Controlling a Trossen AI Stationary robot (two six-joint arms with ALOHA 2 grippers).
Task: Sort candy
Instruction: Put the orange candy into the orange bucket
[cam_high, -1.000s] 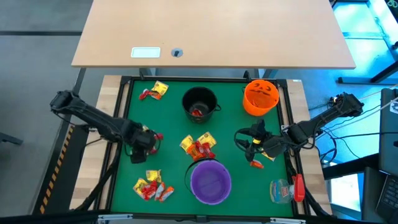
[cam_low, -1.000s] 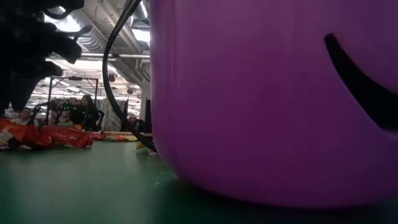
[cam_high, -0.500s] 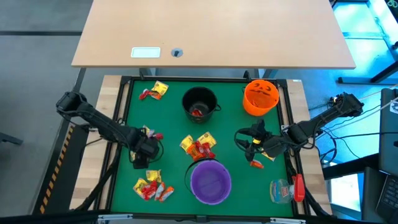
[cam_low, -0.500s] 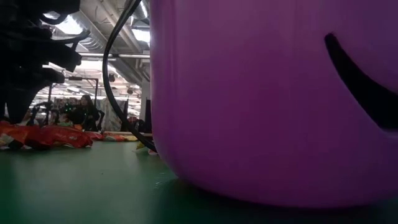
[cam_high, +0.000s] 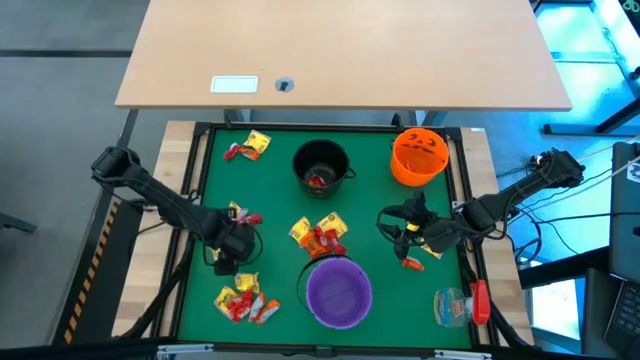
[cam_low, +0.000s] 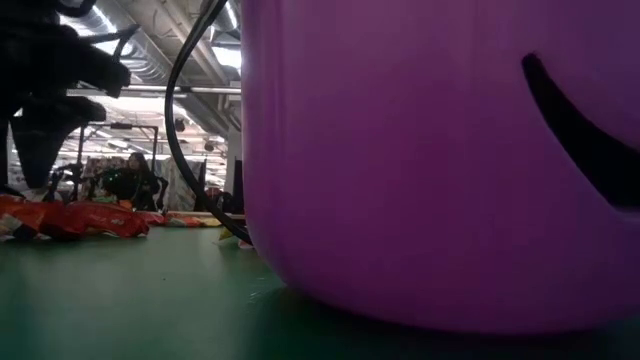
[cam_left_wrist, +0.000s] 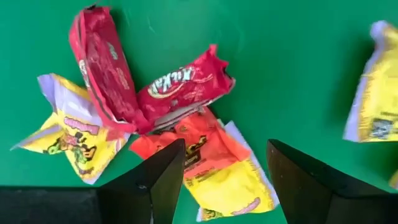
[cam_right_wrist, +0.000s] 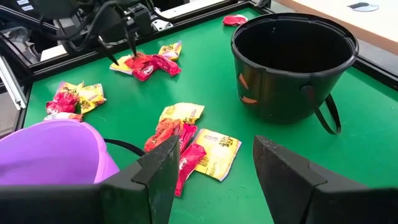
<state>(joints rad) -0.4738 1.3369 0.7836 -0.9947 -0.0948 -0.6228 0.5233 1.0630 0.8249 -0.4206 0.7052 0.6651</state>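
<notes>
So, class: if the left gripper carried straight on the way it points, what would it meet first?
Probably the orange-and-yellow wrapped sweet lying between the left gripper's open jaws; depth is uncertain.

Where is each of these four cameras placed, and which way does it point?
High view: overhead, looking straight down; both arms, left tool, right tool.
Low view: at tabletop level, facing the purple bucket; dark arm parts at upper left.
Left wrist view: above a candy pile; its open fingers.
Right wrist view: faces the black bucket; its open fingers.
Shared: high and low views show the purple bucket.
</notes>
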